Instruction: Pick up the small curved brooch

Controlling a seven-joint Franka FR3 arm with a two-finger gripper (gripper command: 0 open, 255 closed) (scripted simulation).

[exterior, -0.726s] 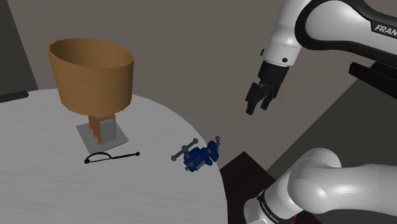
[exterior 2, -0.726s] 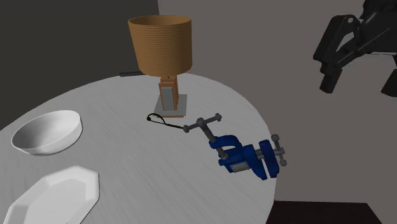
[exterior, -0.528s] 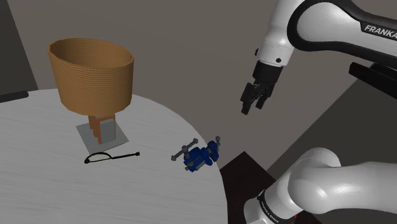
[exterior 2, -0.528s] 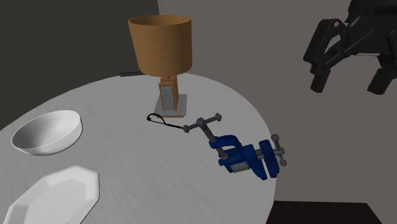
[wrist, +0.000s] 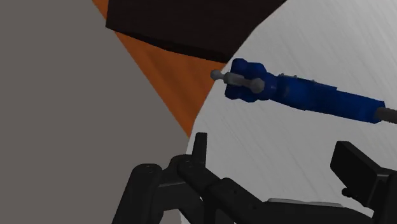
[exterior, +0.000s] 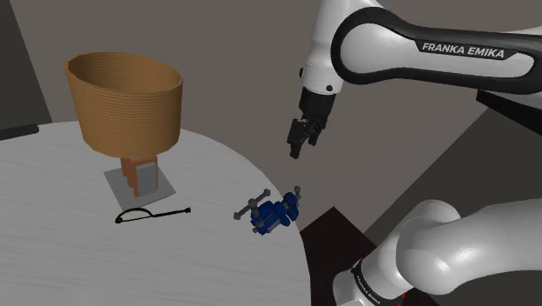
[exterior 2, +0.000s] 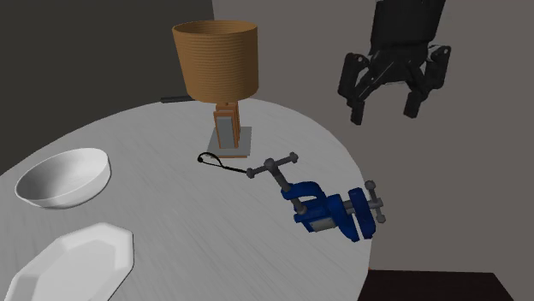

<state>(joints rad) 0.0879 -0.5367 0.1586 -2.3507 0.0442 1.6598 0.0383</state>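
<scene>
Brooch (exterior: pixel 152 214), thin, black and hard for us to make out, lies on the bench (exterior: pixel 52 252) beside the lamp (exterior: pixel 126 100) base. We read "FRANKA EMIKA" on the arm (exterior: pixel 408 52); our gripper (exterior 2: pixel 383 111) hangs open, empty, well apart.

Table top (exterior: pixel 52 243) — pale grey, fine brushed streaks, slight sheen. Lamp shade (exterior: pixel 126 100) — brown, close-ribbed, matt. Vise (exterior: pixel 271 214): blue, semi-gloss; screw bars (exterior 2: pixel 272 166) grey metal. Bowl (exterior 2: pixel 64 177) white, smooth. Gripper (exterior 2: pixel 383 111) matt blk; arm shells (exterior: pixel 373 52) glossy white.
</scene>
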